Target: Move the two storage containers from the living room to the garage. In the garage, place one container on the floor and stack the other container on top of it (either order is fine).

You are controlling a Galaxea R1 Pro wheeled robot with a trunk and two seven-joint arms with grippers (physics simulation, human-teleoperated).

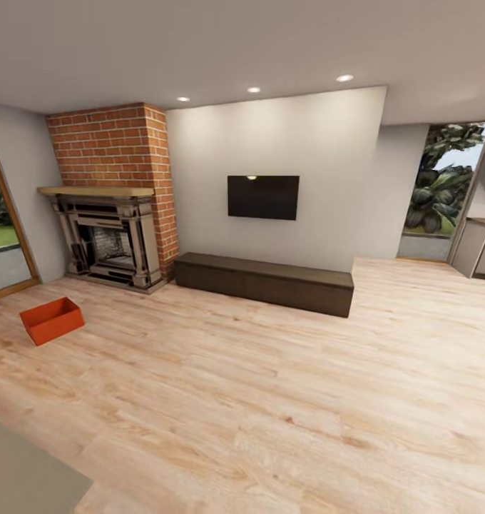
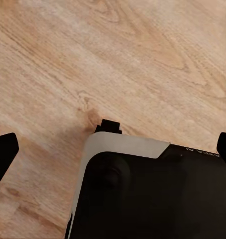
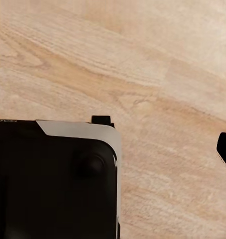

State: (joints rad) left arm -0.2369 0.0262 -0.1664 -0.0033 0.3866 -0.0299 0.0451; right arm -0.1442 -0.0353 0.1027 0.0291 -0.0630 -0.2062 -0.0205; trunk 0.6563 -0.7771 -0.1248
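Observation:
One storage container [image 1: 52,320], a red-orange open-top box, sits on the light wood floor [image 1: 271,385] of the living room, far off at the left in the head view, in front of the fireplace. The garage is out of view. In the left wrist view my left gripper [image 2: 113,149] hangs open over the wood planks, its black fingertips [image 2: 4,152] far apart at the picture's edges. My right gripper [image 3: 113,149] is likewise open and holds nothing, with one fingertip [image 3: 225,149] showing above the floor. Both are far from the container.
A brick fireplace [image 1: 114,207] stands behind the container. A low dark cabinet [image 1: 264,282] runs along the white wall under a television [image 1: 262,197]. A glass door [image 1: 3,243] is at the left, grey cabinets [image 1: 481,246] at the right. My black-and-white base [image 2: 142,194] shows below the grippers.

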